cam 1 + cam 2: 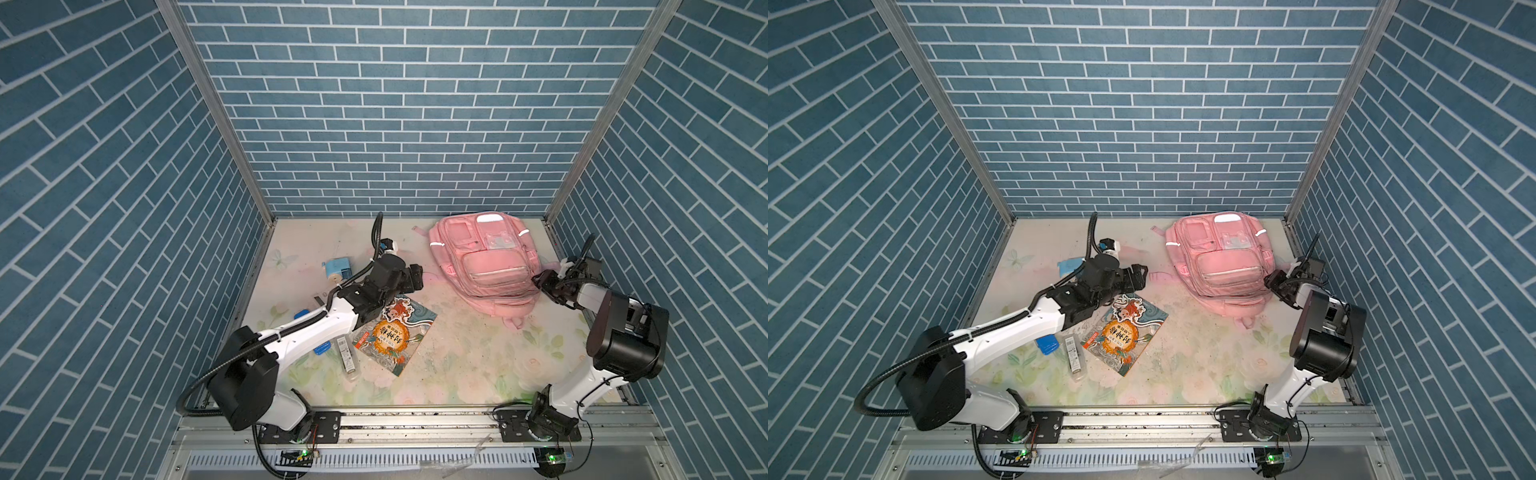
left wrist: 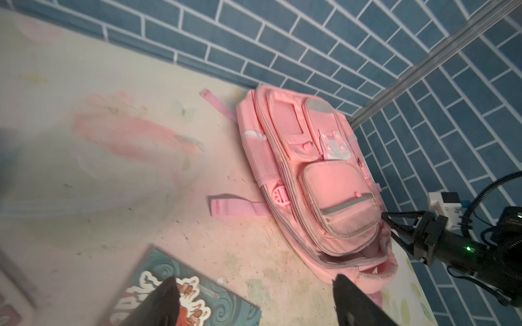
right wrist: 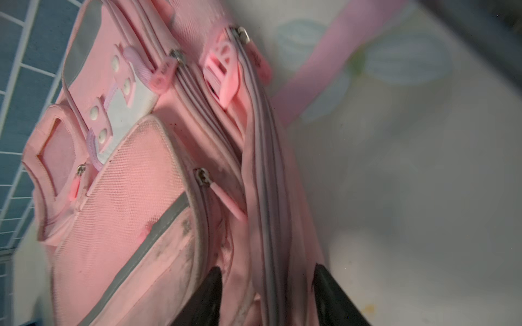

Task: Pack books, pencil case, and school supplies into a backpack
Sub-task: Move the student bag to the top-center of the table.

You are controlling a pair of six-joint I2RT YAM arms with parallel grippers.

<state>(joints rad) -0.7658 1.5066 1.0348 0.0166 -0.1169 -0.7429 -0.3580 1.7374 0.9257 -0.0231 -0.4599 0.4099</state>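
Our left claw (image 1: pixel 415 277) hangs with its jaws wide apart and nothing between them, above the mat (image 1: pixel 457 353), just past the book's far corner and pointed at the backpack. In its wrist view we see both black fingers (image 2: pixel 166 299) spread, with the book's cover below one of them.

At far left, we find the sharpener (image 1: pixel 337 268) standing on the mat near the left wall, partly hidden by the arm in a top view. Nearer the front, a blue box (image 1: pixel 1046 344) peeks from under the left arm, and a clear case (image 1: pixel 347 361) lies just beside the book. The book (image 1: pixel 395 334) lies flat, cover up, turned at an angle, well apart from the backpack.

The backpack (image 1: pixel 486 257) lies front up near the back right corner, one strap (image 2: pixel 234 204) trailing toward the left claw. It looks unpacked in both top views.

At its right edge sits our right claw (image 3: pixel 265 273), jaws partway apart astride the zip edge (image 3: pixel 265 197). We cannot tell whether they pinch it.
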